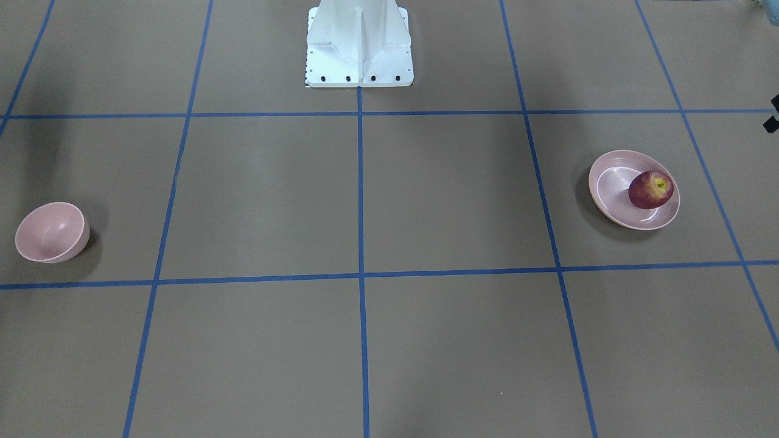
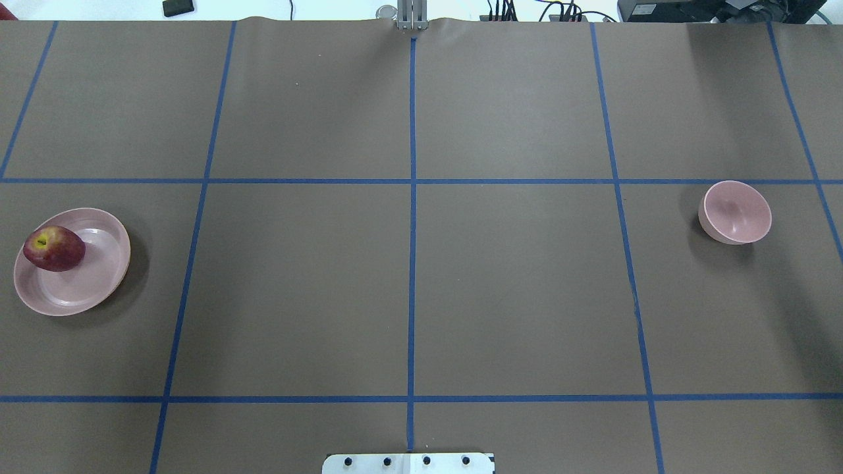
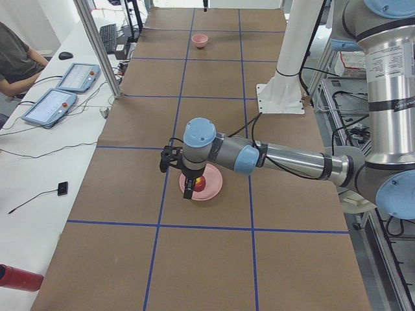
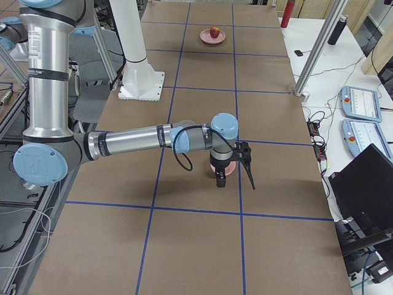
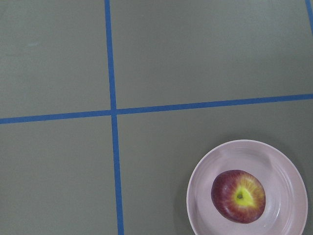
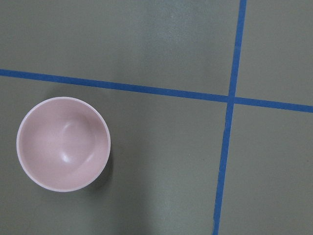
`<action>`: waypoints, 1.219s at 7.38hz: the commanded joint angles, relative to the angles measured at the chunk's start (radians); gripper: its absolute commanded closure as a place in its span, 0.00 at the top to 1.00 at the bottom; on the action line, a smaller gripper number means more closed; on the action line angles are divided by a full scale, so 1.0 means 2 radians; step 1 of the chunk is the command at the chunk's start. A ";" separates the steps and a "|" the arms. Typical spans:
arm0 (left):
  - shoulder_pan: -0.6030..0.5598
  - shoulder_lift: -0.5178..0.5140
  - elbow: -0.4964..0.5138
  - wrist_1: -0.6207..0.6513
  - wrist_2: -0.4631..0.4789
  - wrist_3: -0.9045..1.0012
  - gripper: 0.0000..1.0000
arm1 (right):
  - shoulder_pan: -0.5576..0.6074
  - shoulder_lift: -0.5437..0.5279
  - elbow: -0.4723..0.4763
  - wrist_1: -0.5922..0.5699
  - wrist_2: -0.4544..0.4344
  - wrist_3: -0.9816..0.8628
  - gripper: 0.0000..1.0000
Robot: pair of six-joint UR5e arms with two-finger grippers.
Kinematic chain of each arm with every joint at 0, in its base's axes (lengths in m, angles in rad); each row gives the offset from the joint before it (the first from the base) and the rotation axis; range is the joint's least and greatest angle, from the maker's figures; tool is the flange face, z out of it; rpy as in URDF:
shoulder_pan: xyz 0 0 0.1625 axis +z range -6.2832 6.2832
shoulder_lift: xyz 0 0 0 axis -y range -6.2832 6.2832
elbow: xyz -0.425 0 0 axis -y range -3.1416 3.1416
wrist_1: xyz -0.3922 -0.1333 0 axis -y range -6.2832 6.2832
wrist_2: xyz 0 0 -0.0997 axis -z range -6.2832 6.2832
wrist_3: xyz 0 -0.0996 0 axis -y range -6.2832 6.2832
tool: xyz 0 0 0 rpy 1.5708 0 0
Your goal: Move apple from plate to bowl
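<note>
- Brown paper covers the surface (image 2: 514,283), marked into large squares by blue tape lines (image 2: 411,263). The robot's white base (image 1: 359,42) stands at the middle of the robot-side edge.
- At the left end of the surface lies the plate (image 2: 85,289), inside one taped square and touching no line.
- On the plate rests the apple (image 2: 54,248), with its stem and yellow patch turned upward. It seems to sit a little toward the plate's left side, though the wrist view shows it nearer the middle.
- The bowl (image 2: 736,212) stands mouth-up at the right end, well apart from the plate and just beside a tape line.
- The left tool (image 3: 190,189) hangs above the plate and apple, pointing down and clear of both. Only the side view shows it, with its fingers spread.
- The right tool (image 4: 236,180) hangs above the bowl, pointing down. It too shows only from the side, with its fingers spread.
</note>
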 commanded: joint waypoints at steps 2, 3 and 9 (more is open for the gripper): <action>0.002 0.002 -0.004 0.003 -0.001 -0.001 0.98 | 0.000 -0.002 -0.002 0.001 0.005 0.000 1.00; 0.001 0.003 -0.004 0.003 -0.002 -0.001 0.98 | 0.000 -0.005 -0.002 0.000 0.007 0.000 1.00; 0.002 0.020 -0.001 -0.001 0.001 0.003 0.98 | -0.002 -0.013 0.007 0.001 0.037 0.003 1.00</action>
